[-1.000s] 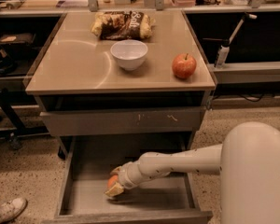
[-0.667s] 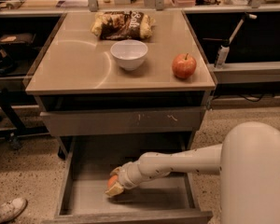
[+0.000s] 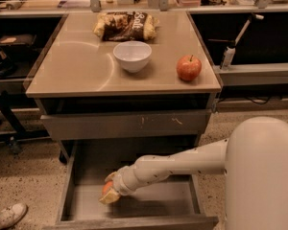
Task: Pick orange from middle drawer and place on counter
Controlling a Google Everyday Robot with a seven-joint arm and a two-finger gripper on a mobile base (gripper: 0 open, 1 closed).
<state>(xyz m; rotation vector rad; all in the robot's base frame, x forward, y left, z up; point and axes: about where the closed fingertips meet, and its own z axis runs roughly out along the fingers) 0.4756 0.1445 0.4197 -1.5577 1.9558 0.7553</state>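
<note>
The middle drawer [image 3: 67, 190] is pulled out below the counter, with a plain grey floor. My gripper [image 3: 109, 192] reaches down into its left part, and its fingers are closed around the orange [image 3: 106, 189], which shows only as a small orange patch between them, near the drawer floor. The counter [image 3: 77, 71] is the glossy beige top above, with faint arc marks.
On the counter stand a white bowl [image 3: 132, 55], a red-yellow apple [image 3: 188, 67] and a chip bag [image 3: 126, 25]. A closed drawer with pale scratches [image 3: 158, 122] sits above the open one. A shoe [image 3: 6, 216] is on the floor at left.
</note>
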